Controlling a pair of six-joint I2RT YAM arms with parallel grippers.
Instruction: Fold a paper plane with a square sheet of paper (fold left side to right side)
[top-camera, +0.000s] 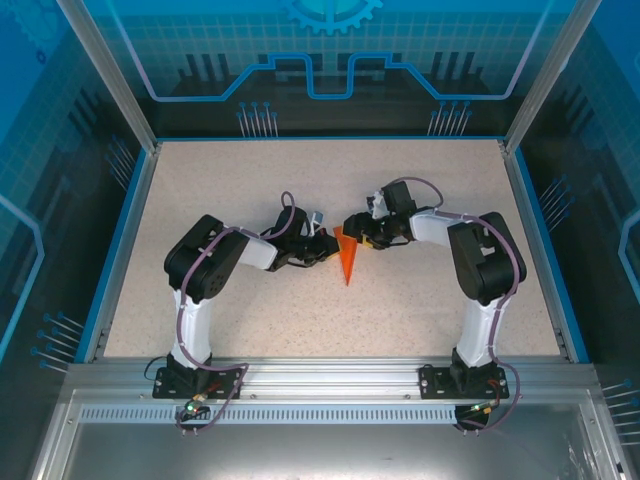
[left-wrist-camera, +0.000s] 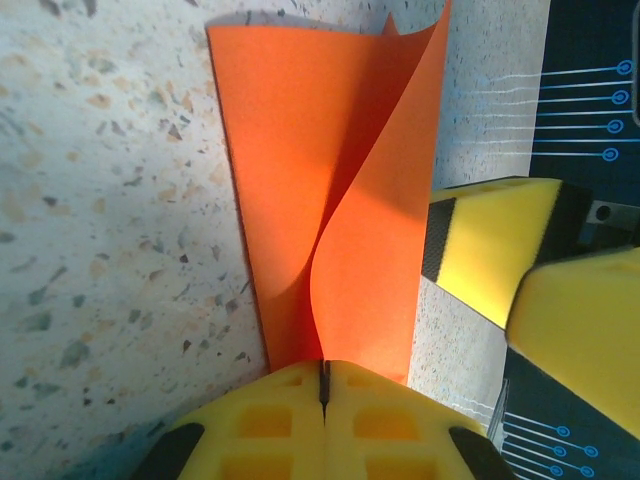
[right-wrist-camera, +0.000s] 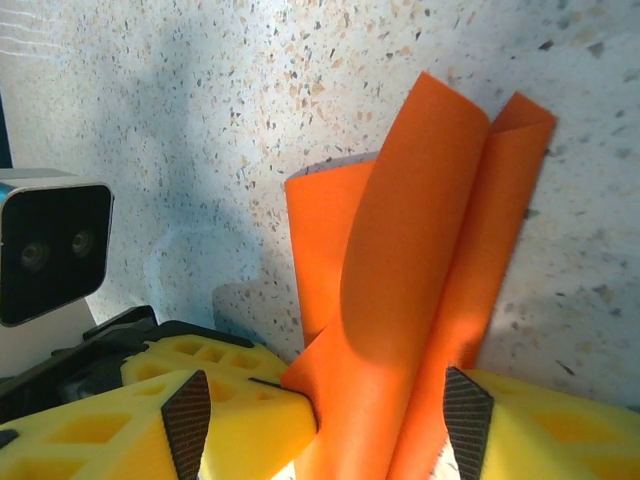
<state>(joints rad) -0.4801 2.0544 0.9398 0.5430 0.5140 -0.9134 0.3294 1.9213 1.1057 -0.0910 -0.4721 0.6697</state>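
1. The paper plane (top-camera: 346, 258) is sitting mid-table (top-camera: 200, 200) between the two arms. It's already looking like a narrow dart, so most of the creasing seems done.
2. The left gripper (left-wrist-camera: 322, 380) is pinching it tight partway along its length.
3. The right gripper (right-wrist-camera: 382, 405) is straddling the curled flaps with its jaws apart. Honestly can't tell if it's actually gripping.
4. The layers are bulging open rather than lying flat, so the left-to-right fold probably needs pressing down.

no legible text, labels or numbers
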